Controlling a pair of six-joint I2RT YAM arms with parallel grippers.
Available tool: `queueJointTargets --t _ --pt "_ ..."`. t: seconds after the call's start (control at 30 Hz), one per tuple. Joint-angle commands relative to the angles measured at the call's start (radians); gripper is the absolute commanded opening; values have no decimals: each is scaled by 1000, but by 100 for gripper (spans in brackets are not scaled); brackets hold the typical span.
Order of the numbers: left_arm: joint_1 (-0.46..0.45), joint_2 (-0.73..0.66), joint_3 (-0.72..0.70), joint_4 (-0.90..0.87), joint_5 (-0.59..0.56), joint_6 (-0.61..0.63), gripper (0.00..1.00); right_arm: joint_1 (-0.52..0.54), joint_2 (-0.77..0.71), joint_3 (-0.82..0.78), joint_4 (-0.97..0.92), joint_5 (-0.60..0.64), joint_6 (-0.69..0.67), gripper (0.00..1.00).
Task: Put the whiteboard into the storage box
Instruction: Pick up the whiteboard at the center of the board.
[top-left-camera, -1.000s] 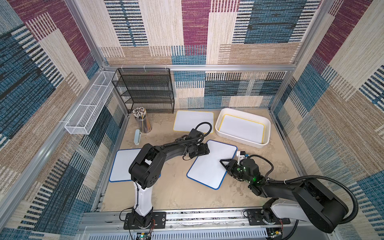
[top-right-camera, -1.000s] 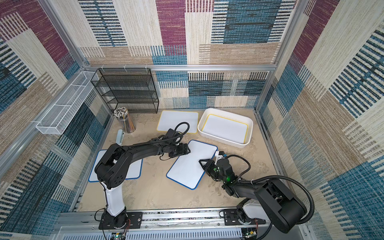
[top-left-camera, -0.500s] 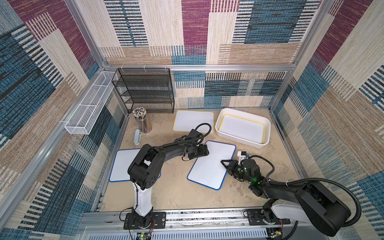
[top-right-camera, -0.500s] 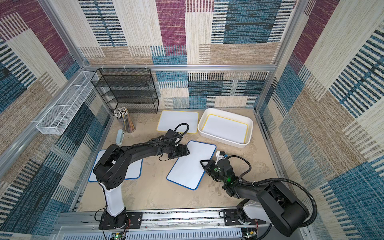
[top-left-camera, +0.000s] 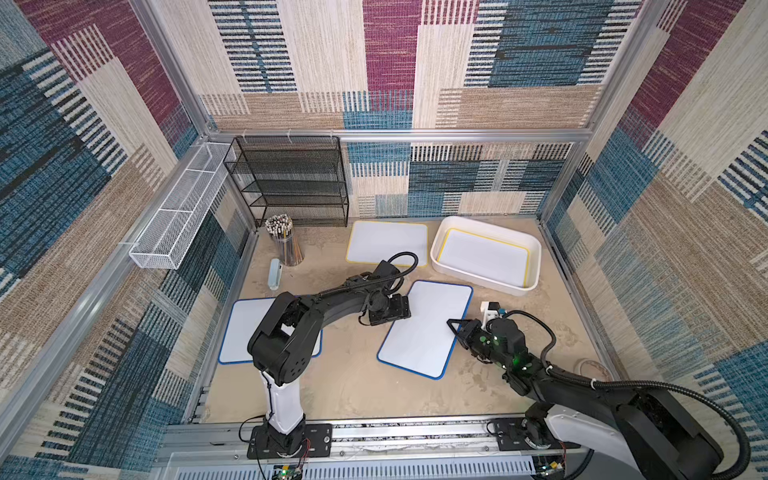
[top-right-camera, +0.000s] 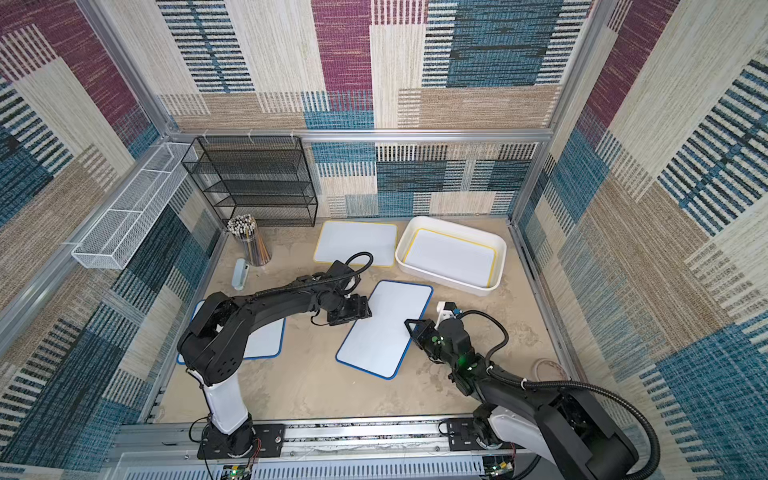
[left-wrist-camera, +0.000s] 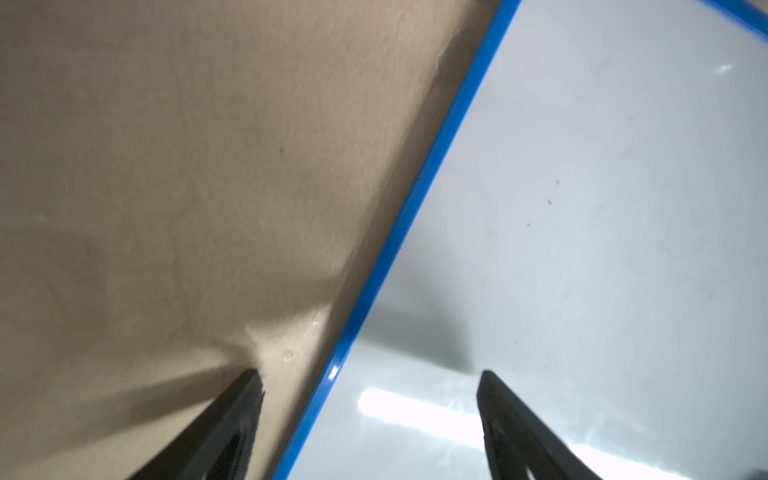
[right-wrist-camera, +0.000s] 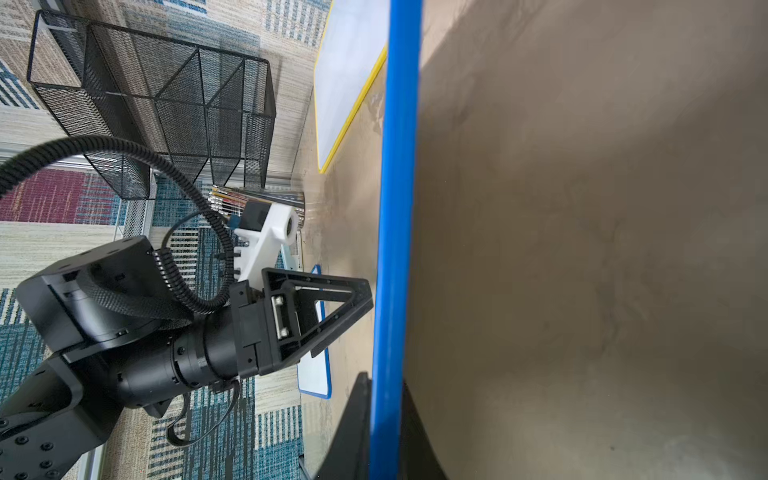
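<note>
Blue-edged whiteboard (top-left-camera: 424, 328), with one long edge newly pinched. Over the preceding second the right gripper (top-left-camera: 454, 328) closed from part-open until its jaws pressed on that rim, which ran straight between them in the right wrist view. Across the board, the left gripper (left-wrist-camera: 370, 376) stood with jaws spread, one finger over the table (left-wrist-camera: 166, 166), one over the white face, holding nothing. Beyond both sets of jaws sat the storage box (top-left-camera: 535, 266), already holding a yellow-edged whiteboard (top-left-camera: 484, 257). The pinched board lay outside it. The grasp looked secured, with lift and carry remaining.
</note>
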Motion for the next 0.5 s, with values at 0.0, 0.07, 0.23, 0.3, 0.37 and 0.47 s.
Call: queueJointTargets --t 0.0,0.07,0.23,0.3,0.37,0.47 --pt "15 -54 -4 -26 -34 -12 84 2 -58 27 -62 48 -48 11" --pt "30 -87 -13 -18 -43 -11 84 2 -102 41 -113 60 -63 11" --pt "70 -164 -35 14 -32 -6 84 2 -209 76 -215 74 -70 10" --pt "89 -196 -46 29 -22 -6 84 2 -239 104 -257 70 -72 9" --pt "106 -226 -57 48 -15 -5 84 2 -261 131 -282 71 -73 8" --pt "114 -281 -64 57 -45 20 84 2 -292 178 -335 96 -54 5"
